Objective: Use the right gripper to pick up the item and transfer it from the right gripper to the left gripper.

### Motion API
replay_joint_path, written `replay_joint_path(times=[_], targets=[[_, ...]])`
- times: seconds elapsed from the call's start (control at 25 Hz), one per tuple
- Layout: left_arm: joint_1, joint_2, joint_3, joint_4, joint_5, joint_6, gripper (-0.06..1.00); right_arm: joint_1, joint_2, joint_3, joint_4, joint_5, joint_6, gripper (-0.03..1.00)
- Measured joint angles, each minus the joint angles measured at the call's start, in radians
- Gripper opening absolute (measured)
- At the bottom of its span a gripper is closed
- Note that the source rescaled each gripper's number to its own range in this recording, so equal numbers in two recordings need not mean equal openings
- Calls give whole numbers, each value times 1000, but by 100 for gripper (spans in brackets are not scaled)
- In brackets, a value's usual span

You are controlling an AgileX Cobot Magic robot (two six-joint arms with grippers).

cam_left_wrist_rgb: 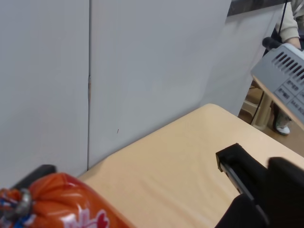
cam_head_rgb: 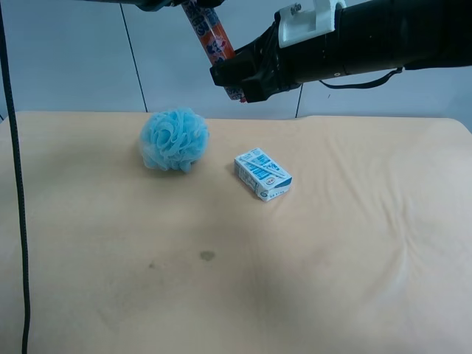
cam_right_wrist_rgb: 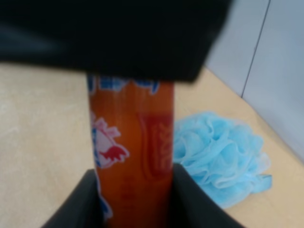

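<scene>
One item [cam_head_rgb: 212, 35] aloft, handover pending.
Right gripper [cam_head_rgb: 234, 82] clamps it; left gripper [cam_left_wrist_rgb: 135, 166] gapes wide; best centred on item's end before closing.

A fluffy light-blue mesh pouf [cam_head_rgb: 174, 140] sits on the beige, cloth-covered worktop [cam_head_rgb: 332, 280], at about eleven o'clock from the worktop's middle in the exterior high view. A small blue-and-white box [cam_head_rgb: 262, 175] lies flat at the pouf's four o'clock, near it but not touching. A faint dark stain [cam_head_rgb: 207, 256] marks the cloth at the box's seven o'clock. A thin black cable [cam_head_rgb: 16, 184] hangs down the nine o'clock edge. Pale grey wall panels [cam_head_rgb: 66, 59] stand behind. The left wrist view shows a grey slotted device [cam_left_wrist_rgb: 285, 80] beyond the worktop.
</scene>
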Motion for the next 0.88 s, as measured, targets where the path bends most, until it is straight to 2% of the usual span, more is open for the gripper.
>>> replay_joint_path(times=[0.08,0.28,0.36,0.88], targets=[[0,0,0,0,-14,0,57,0,0,0,7,0,-4,0],[0,0,0,-1,-30,0,13,0,0,0,11,1,-11,0],[0,0,0,-11,-13,-5,3,0,0,0,13,1,-12,0],[-2,0,-4,-12,-5,-8,2,5,0,0,24,-23,-18,0]])
